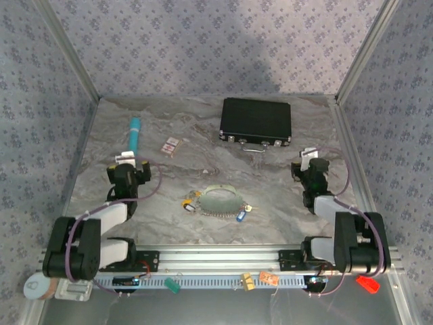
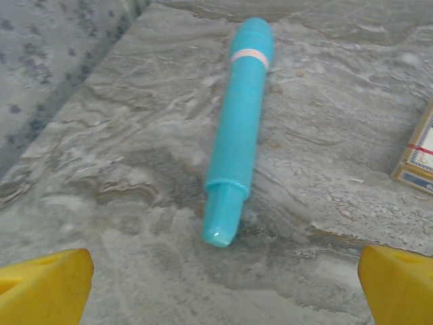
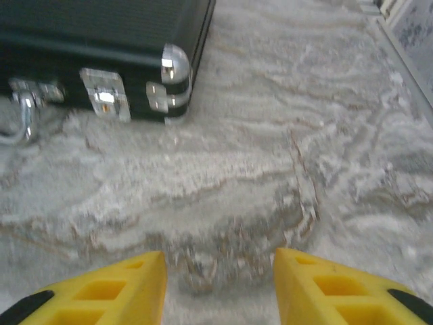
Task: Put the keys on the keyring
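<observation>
Found left gripper [image 2: 223,288] spread and empty, aimed at pen [image 2: 237,135]. Found right gripper [image 3: 220,277] part open, case [image 3: 101,47] ahead-left. Located keys [image 1: 239,217] and keyring [image 1: 220,198] between both, behind fingertips; judged parked pending first pickup.

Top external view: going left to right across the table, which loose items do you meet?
teal tube → pink-and-white card → yellow-headed key → keyring → blue-headed key. The black case is left out: it spans the same stretch as the keyring and blue-headed key.
</observation>
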You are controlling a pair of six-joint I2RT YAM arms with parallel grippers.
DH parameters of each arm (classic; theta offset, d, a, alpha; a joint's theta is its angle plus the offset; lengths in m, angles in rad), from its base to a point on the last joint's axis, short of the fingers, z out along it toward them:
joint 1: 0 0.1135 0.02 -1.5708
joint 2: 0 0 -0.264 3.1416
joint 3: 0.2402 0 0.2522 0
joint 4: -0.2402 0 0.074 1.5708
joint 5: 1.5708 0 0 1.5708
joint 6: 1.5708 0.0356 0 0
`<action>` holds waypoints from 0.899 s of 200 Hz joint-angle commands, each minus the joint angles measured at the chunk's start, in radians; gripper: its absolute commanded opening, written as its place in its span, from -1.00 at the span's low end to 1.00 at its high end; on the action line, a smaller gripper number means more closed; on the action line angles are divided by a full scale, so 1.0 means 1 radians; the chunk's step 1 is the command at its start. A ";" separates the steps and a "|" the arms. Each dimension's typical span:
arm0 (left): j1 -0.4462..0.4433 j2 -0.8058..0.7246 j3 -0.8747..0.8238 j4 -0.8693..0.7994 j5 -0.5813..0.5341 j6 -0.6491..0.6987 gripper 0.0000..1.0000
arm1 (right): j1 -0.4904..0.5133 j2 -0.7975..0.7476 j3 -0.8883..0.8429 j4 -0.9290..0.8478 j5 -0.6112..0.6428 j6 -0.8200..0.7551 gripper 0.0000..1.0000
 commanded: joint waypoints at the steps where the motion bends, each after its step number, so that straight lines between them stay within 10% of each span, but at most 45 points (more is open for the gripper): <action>1: 0.007 0.078 0.011 0.251 0.110 0.077 1.00 | -0.007 0.075 -0.016 0.243 -0.109 0.028 -0.10; 34: 0.046 0.337 0.026 0.510 0.160 0.074 0.99 | -0.007 0.255 -0.001 0.400 -0.157 0.013 -0.12; 70: 0.088 0.289 0.139 0.198 0.092 -0.018 0.99 | -0.019 0.262 0.077 0.243 -0.057 0.070 0.00; 151: 0.106 0.303 0.154 0.193 0.187 -0.001 1.00 | -0.024 0.257 0.080 0.231 -0.054 0.071 0.21; 165: 0.106 0.302 0.152 0.192 0.189 0.001 1.00 | -0.023 0.257 0.079 0.231 -0.055 0.072 0.33; 170: 0.106 0.302 0.152 0.195 0.201 0.005 1.00 | -0.023 0.257 0.080 0.231 -0.052 0.072 0.90; 180: 0.106 0.301 0.155 0.188 0.227 0.015 1.00 | -0.021 0.256 0.079 0.231 -0.047 0.070 0.98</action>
